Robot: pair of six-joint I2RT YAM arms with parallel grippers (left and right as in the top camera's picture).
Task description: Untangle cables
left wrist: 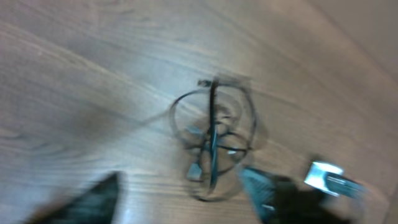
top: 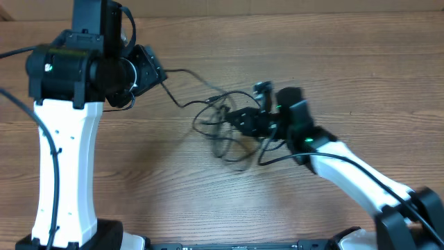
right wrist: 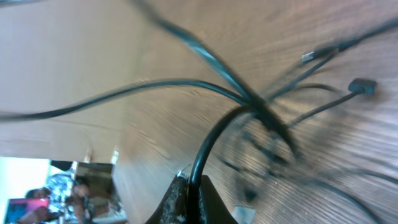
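Soft, even light is falling onto the wooden table (top: 173, 201), and the cables (top: 222, 125) are casting faint shadows. Motion blur is smearing the whole left wrist view. The right wrist view is blurring up close, and a bright patch is washing out beyond the table's edge.

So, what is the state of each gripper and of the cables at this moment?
left gripper: open, fingers wide apart
right gripper: shut on one strand of the cables
cables: tangled in loops, hanging from the right gripper; one strand reaches toward the left gripper
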